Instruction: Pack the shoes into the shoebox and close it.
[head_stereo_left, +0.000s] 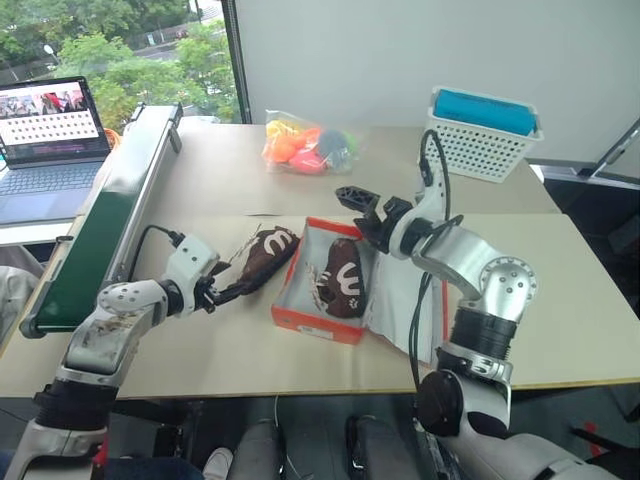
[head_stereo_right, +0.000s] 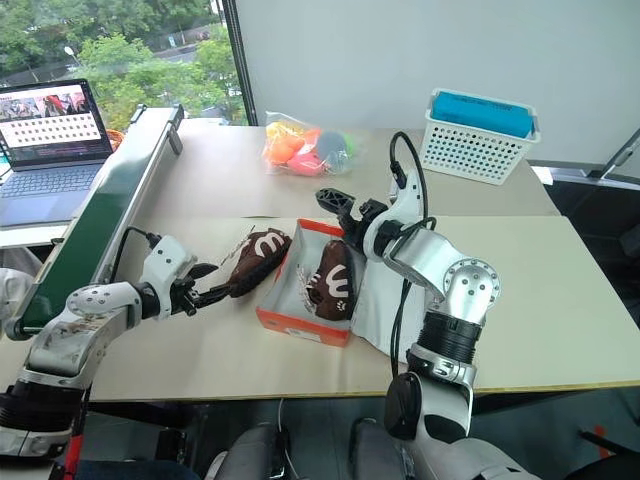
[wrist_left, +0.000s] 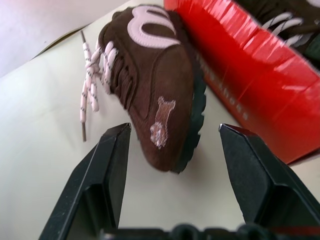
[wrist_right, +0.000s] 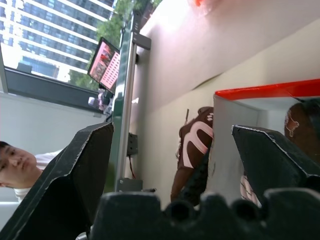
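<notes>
The orange-red shoebox (head_stereo_left: 312, 322) lies open at the middle of the table, its lid (head_stereo_left: 402, 290) folded flat to the right, white side up. One dark brown shoe (head_stereo_left: 345, 280) sits inside it. The other shoe (head_stereo_left: 268, 254) rests on the table against the box's left wall, pale laces trailing. My left gripper (head_stereo_left: 238, 288) is low at this shoe's toe, open. In the left wrist view the toe (wrist_left: 162, 135) sits between the two black fingers (wrist_left: 107, 170) without touching them. My right gripper (head_stereo_left: 368, 205) hovers open and empty over the box's far end.
A long green-topped conveyor (head_stereo_left: 100, 220) runs along the left side, with a laptop (head_stereo_left: 50, 150) beyond it. A bag of colourful toys (head_stereo_left: 305, 148) and a white lattice basket (head_stereo_left: 485, 135) with a blue item stand at the back. A person (wrist_right: 15, 165) sits to the left.
</notes>
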